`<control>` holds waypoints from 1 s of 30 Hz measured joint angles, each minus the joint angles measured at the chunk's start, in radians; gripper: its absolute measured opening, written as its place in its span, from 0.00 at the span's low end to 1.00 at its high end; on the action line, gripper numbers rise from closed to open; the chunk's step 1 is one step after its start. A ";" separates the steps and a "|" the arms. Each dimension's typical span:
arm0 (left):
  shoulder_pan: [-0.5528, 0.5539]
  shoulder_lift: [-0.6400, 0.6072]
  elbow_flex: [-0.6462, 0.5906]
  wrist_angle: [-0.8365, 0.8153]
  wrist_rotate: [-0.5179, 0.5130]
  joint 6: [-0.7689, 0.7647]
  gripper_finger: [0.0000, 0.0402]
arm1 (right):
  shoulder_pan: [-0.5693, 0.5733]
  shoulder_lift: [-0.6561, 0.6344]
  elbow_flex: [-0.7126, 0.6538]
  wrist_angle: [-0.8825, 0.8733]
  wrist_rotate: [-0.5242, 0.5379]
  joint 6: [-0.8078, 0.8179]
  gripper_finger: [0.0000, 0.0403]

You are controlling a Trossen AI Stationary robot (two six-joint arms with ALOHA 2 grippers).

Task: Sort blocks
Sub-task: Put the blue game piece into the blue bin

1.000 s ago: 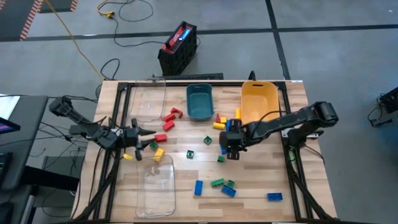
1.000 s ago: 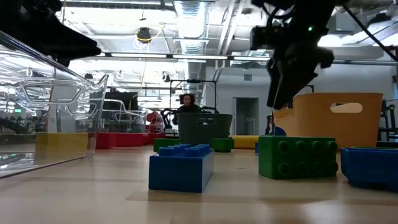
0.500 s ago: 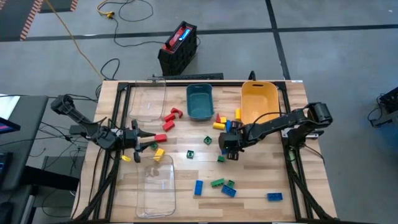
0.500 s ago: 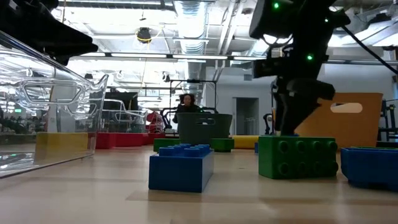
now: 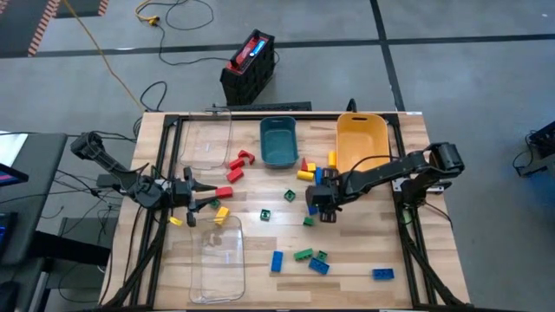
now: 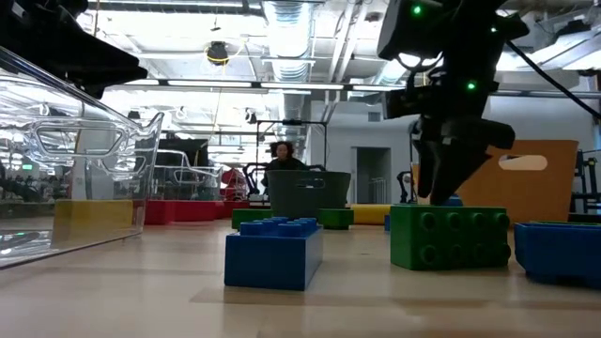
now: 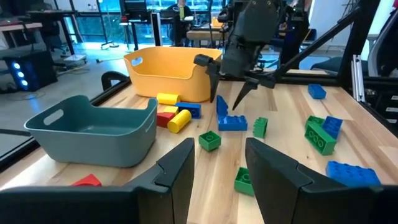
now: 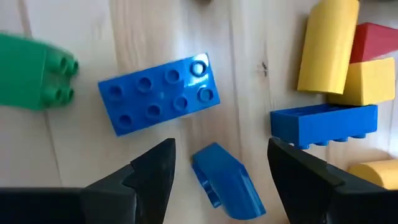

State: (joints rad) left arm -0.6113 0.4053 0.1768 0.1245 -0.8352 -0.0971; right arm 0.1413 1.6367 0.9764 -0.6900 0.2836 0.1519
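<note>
— Nearest the counter's (image 5: 364, 251) front edge, what is lying there?
— Blue and green blocks (image 5: 312, 259) are sitting loose.
— Farther back?
— Right gripper (image 8: 217, 163), fingers spread wide, is straddling a small blue block (image 8: 227, 182). Left gripper (image 5: 208, 198) is hovering part-open, gripping nothing.

The right gripper (image 5: 324, 211) has come down from its raised spot and now hangs low over the table, fingers spread. Between them lies a small tilted blue block (image 8: 225, 182), with a flat blue brick (image 8: 159, 94) just ahead of the fingertips. Its arm has folded in a little closer.
</note>
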 joint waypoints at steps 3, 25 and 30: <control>0.000 0.000 0.000 0.000 0.000 0.002 0.35 | 0.001 0.000 0.000 -0.037 -0.003 -0.062 0.67; 0.000 0.000 0.000 -0.011 0.002 -0.004 0.35 | -0.036 0.005 0.000 -0.113 -0.127 -0.364 0.52; 0.000 0.000 0.000 -0.031 0.002 -0.015 0.35 | -0.059 0.005 0.000 -0.112 -0.169 -0.363 0.35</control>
State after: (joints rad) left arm -0.6113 0.4057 0.1768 0.0933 -0.8337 -0.1125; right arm 0.0824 1.6421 0.9768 -0.8023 0.1146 -0.2114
